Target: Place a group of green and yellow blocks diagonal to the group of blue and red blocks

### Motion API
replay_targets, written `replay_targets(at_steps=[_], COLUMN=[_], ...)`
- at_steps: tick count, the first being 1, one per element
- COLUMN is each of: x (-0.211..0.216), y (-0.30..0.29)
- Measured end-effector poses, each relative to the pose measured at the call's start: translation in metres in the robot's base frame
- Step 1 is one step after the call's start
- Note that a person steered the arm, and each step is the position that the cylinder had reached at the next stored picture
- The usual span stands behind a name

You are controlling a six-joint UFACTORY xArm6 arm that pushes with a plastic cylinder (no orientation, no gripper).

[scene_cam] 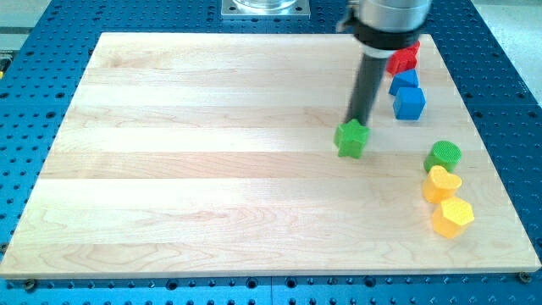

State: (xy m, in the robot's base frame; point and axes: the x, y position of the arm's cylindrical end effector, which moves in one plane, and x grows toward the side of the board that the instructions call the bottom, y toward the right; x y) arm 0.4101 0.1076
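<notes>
My tip point(356, 121) stands just above the top edge of a green star-shaped block point(352, 138) right of the board's middle, touching it or nearly so. At the view's upper right, a red block point(405, 58), partly hidden by my arm, lies above two blue blocks point(405, 80) point(410, 102), stacked in a column. At the right, a green round block point(444, 155) sits above a yellow block point(442, 183) and a yellow hexagonal block point(452, 217), close together in a column.
The blocks lie on a light wooden board point(212, 169) set on a blue perforated table point(34, 51). A metal mount point(264, 8) shows at the view's top edge.
</notes>
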Motion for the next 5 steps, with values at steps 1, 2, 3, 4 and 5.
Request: replay_targets(at_steps=[1, 2, 3, 4, 5], x=[0.021, 0.027, 0.042, 0.019, 0.007], y=[-0.005, 0.020, 0.077, 0.105, 0.156])
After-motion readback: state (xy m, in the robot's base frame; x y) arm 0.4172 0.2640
